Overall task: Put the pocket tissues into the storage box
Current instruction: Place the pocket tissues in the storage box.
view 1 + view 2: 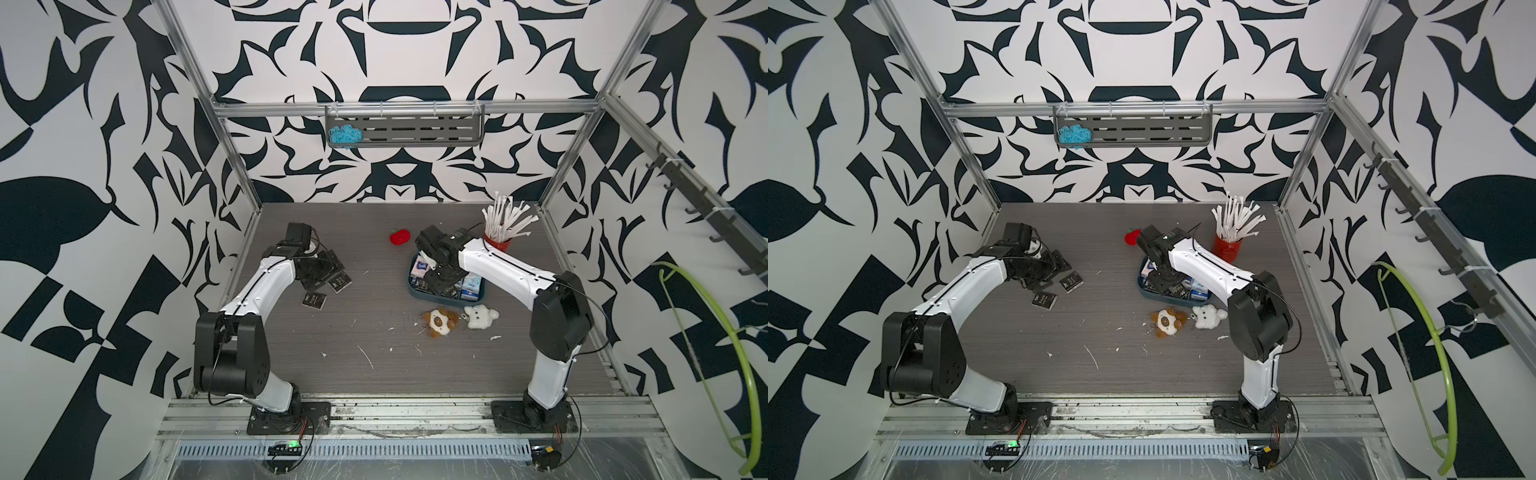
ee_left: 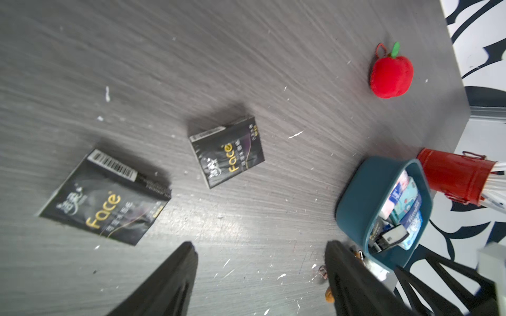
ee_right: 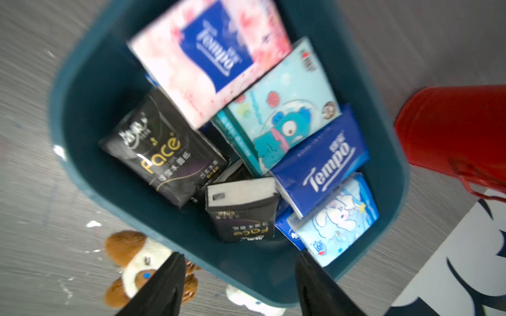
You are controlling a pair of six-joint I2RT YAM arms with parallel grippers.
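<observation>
Evidently the right gripper (image 3: 241, 255) hangs over the storage box (image 3: 90, 109) because that is where packs are let go. Its fingers stand apart with nothing between them, directly above a black pack (image 3: 241, 210) that rests tilted on its edge among the pink, teal and blue pocket tissues (image 3: 210, 52). The box sits right of centre in both top views, just beside the red cup (image 1: 498, 243) of white sticks, with two plush toys (image 1: 440, 322) just below it in the frame. The left gripper (image 2: 260, 245), likewise spread and empty, is poised low at centre left in the top views. It is near a loose black pack (image 1: 314, 300) and a second loose pack (image 1: 340, 284) lying flat on the table (image 1: 374, 353), and is probably lining up the next pick. In the top views the right arm hides most of the box's contents, while the right wrist view lays bare at least six packs. The left wrist view shows that the loose packs lie apart, printed faces up, clear of the fingers.
</observation>
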